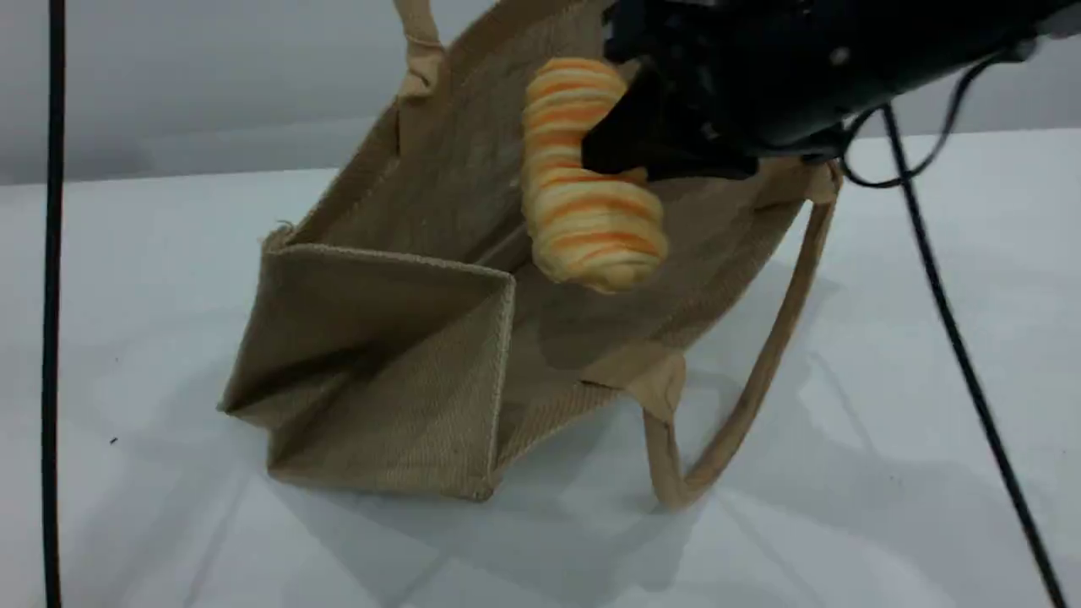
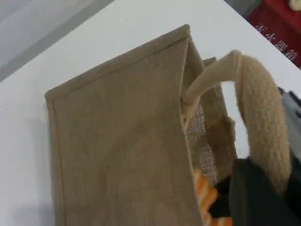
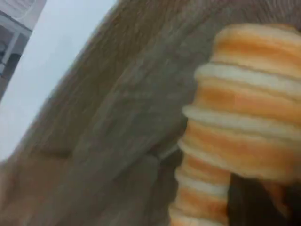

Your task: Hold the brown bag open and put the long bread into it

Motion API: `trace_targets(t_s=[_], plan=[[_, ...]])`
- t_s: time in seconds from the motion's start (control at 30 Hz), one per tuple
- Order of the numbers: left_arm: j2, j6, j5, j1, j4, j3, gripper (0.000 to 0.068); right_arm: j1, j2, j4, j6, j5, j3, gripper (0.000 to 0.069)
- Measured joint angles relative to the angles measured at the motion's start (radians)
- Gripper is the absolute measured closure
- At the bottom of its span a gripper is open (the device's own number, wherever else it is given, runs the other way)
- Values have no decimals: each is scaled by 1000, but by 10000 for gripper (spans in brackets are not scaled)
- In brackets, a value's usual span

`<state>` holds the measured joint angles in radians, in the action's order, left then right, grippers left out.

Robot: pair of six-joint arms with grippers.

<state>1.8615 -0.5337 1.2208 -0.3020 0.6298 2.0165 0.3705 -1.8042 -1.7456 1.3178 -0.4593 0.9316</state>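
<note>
The brown bag (image 1: 397, 338) lies tilted on the white table with its mouth gaping toward the camera. Its upper handle (image 1: 420, 42) runs up out of the scene view. In the left wrist view that padded handle (image 2: 263, 108) loops over my left gripper (image 2: 265, 188), which is shut on it and holds the bag (image 2: 117, 141) up. My right gripper (image 1: 615, 156) is shut on the long bread (image 1: 583, 186) and holds it upright in the bag's mouth, above the lower wall. The right wrist view shows the bread (image 3: 244, 117) close against the bag's inner weave (image 3: 108, 117).
The bag's lower handle (image 1: 760, 363) droops onto the table (image 1: 887, 507) at the front right. A black cable (image 1: 52, 304) hangs down the left edge, and the right arm's cable (image 1: 954, 338) crosses the table at the right. A red object (image 2: 282, 23) lies beyond the table.
</note>
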Motion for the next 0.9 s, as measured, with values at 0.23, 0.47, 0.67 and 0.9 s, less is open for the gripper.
trace_targets(t_s=[0.23, 0.47, 0.67, 0.9], plan=[[0, 0, 0, 0, 0, 0, 591, 0, -111, 1, 1, -16, 95, 603], [0, 0, 0, 0, 0, 0, 591, 0, -113, 1, 47, -35, 95, 307], [0, 0, 0, 0, -2, 0, 591, -27, -69, 2, 43, -153, 94, 169], [11, -11, 0, 0, -2, 0, 591, -163, 90, 195, -132, -348, 94, 177]])
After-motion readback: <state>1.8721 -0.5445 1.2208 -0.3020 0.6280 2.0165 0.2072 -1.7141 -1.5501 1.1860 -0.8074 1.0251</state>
